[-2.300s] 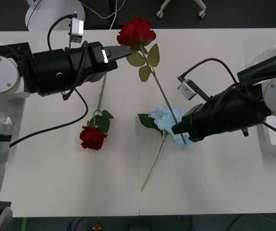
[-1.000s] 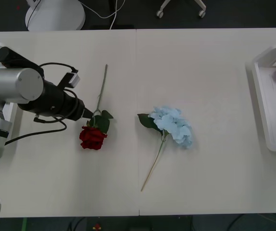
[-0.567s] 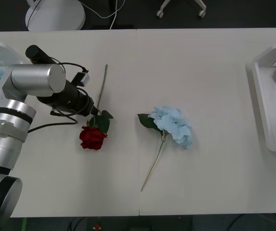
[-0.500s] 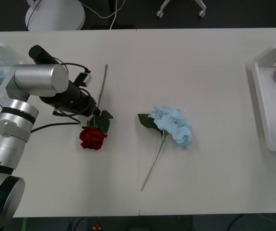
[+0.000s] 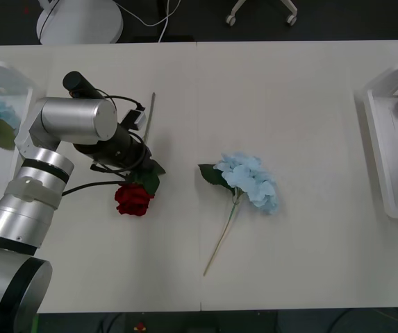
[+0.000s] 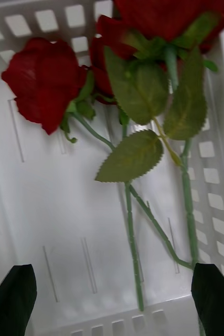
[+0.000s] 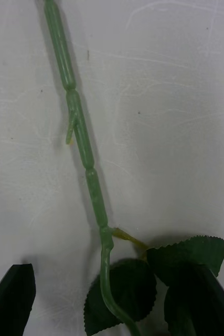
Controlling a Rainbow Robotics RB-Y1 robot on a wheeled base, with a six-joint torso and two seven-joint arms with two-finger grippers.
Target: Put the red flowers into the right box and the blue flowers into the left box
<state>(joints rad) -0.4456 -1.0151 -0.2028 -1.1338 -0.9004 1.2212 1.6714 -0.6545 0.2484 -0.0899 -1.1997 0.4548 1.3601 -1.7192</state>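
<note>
The red rose (image 5: 133,198) is lying left of centre, bloom nearest, stem (image 7: 80,136) running away toward the far edge. The left gripper (image 7: 112,302) is down around that stem, fingers apart; it should be straddling the stem squarely just beyond the leaves (image 5: 148,177) before closing.
</note>
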